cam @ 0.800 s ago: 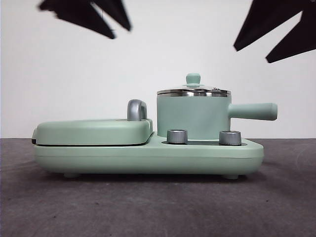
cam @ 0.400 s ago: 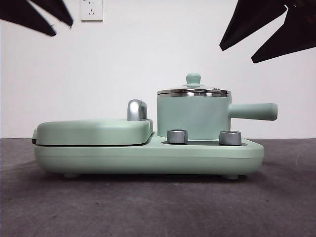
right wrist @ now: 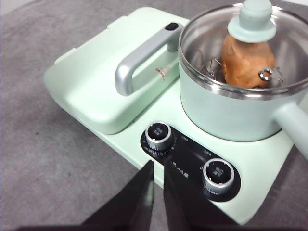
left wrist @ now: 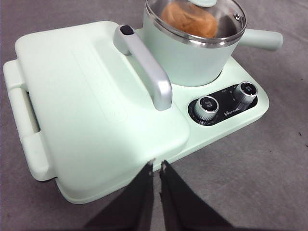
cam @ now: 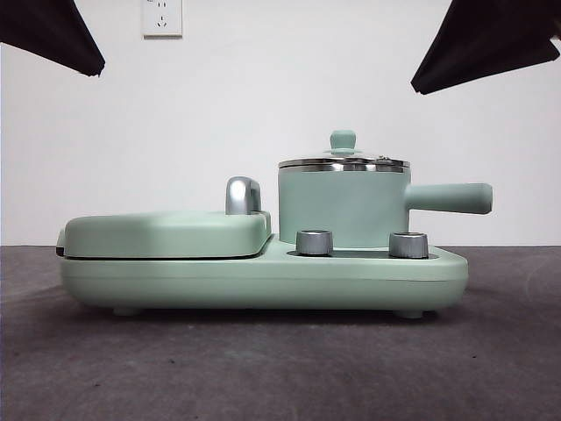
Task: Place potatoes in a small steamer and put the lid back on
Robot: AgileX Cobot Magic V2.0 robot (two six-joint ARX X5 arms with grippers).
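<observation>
Tabletop steamer [cam: 342, 209], lidded (potato [right wrist: 246, 60] inside), sits clear of both nearly closed grippers [left wrist: 156, 166] [right wrist: 158, 166].

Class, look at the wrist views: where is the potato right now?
The potato sits inside the small steamer, under the glass lid, beside the griddle cover's grey handle.

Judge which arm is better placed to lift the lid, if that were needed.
Right, probably. The right end effector sits by the dials just before the small steamer, lid knob close. The left end effector hangs by the griddle cover, farther off. Potato and lid already look in place.
</observation>
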